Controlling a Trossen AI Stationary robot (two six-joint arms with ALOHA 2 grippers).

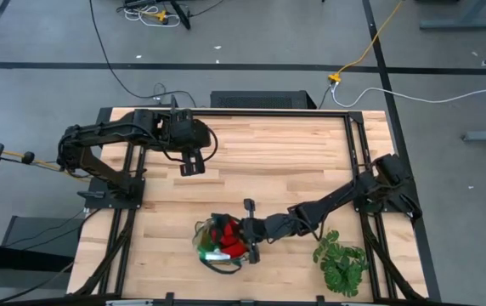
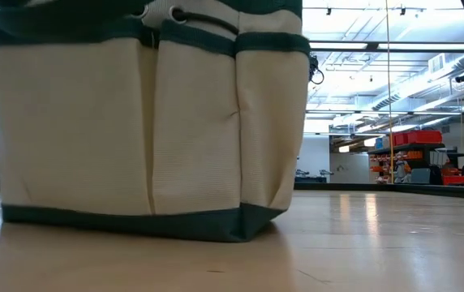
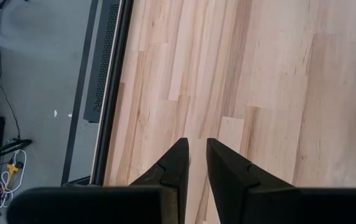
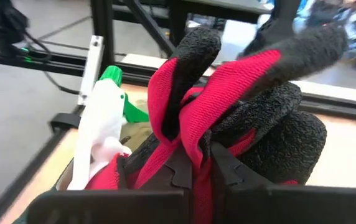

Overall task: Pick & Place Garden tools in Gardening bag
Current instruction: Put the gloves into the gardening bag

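Gardening bag (image 1: 219, 245) sits near the table's (image 1: 268, 161) front edge, left of centre, plant (image 1: 341, 262) toward the front right corner. Right gripper (image 1: 249, 243) over the bag's right rim, jaws clamped on the red glove (image 4: 228, 118); spray bottle (image 4: 103, 124) beside it, seen best in the wrist view. Left gripper (image 1: 190, 164) hangs near the back edge, jaws narrow, bare wood around. Low view shows only the bag's side.
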